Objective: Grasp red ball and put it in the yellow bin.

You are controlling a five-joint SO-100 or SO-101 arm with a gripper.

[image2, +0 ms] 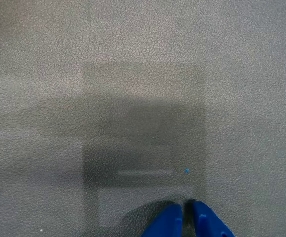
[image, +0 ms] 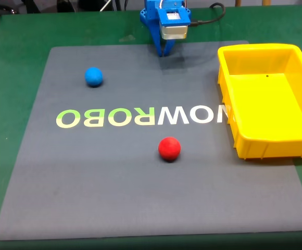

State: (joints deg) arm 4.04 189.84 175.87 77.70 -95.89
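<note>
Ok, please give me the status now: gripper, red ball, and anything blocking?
Gripper shut, empty, low over the gray mat's far edge. Red ball free on the mat, left of the yellow bin. Blue ball far aside; path clear.

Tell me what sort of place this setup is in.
Probably a robotics lab or hobby workbench: a green-covered table carries a grey mat printed with upside-down lettering, a blue gripper near its far edge, and cables trailing behind it.
</note>
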